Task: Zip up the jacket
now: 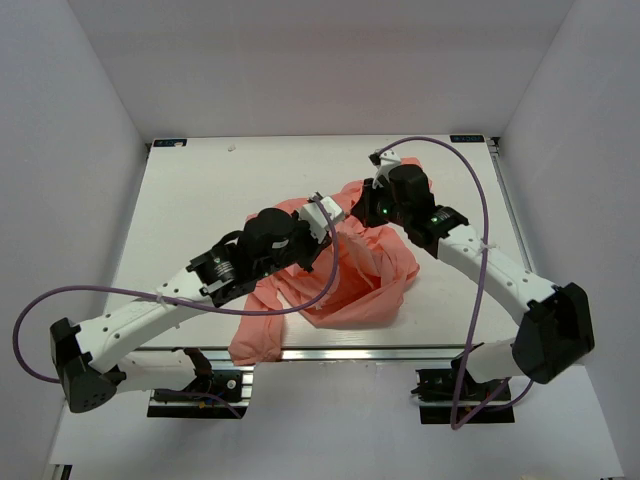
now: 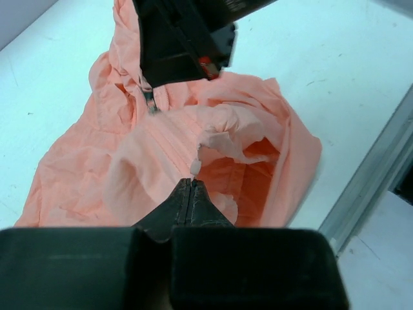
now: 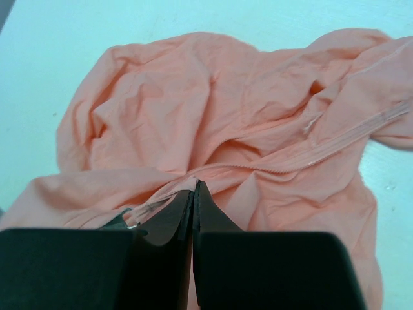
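Observation:
The salmon-pink jacket (image 1: 352, 285) lies crumpled at the table's middle. My left gripper (image 1: 334, 214) is over its upper part. In the left wrist view the left gripper (image 2: 191, 183) is shut, pinching a small pale tab (image 2: 195, 166) at the jacket's (image 2: 77, 161) edge. My right gripper (image 1: 372, 207) sits close to the left one's right. In the right wrist view the right gripper (image 3: 195, 186) is shut on a pink strip of the zipper pull, with the closed zipper teeth (image 3: 303, 158) running away to the right over the jacket (image 3: 161, 110). It also shows in the left wrist view (image 2: 177, 45) above the dark slider (image 2: 151, 102).
The white table (image 1: 200, 200) has walls on three sides. An aluminium rail (image 1: 340, 352) runs along the near edge and shows in the left wrist view (image 2: 374, 174). Purple cables loop over both arms.

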### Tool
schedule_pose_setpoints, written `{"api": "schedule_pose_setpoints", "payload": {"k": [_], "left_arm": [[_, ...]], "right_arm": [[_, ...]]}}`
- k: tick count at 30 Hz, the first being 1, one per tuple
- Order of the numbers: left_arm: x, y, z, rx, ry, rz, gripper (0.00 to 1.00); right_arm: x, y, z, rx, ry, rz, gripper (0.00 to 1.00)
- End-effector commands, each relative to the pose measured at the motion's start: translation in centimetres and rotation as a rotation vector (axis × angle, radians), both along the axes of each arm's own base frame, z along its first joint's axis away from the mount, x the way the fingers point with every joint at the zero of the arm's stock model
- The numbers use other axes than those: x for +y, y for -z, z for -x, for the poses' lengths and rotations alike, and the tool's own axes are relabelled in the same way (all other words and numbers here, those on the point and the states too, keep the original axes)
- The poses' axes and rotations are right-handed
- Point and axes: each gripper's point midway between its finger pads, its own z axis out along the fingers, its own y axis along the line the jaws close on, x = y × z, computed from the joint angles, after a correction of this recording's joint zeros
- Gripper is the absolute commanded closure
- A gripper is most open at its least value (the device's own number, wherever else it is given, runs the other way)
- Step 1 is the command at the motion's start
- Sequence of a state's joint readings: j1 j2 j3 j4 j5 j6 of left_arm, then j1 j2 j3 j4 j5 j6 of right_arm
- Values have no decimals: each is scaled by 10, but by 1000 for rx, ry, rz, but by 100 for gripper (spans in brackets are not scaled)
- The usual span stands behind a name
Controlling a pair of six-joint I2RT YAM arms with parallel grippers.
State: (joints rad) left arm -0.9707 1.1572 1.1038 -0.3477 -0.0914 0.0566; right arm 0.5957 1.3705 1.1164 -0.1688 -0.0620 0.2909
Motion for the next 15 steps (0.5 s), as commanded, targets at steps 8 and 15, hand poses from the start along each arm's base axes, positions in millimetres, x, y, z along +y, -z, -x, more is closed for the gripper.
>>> {"api": "schedule_pose_setpoints", "payload": {"k": [8,15], "left_arm": [[28,-17,39,81,1,161,100],[36,32,53,262,-62,155,100]], "right_arm": [[-19,-41,-123,-255,172,38,100],[-58,-70,-211,-359,348,88,100]]}}
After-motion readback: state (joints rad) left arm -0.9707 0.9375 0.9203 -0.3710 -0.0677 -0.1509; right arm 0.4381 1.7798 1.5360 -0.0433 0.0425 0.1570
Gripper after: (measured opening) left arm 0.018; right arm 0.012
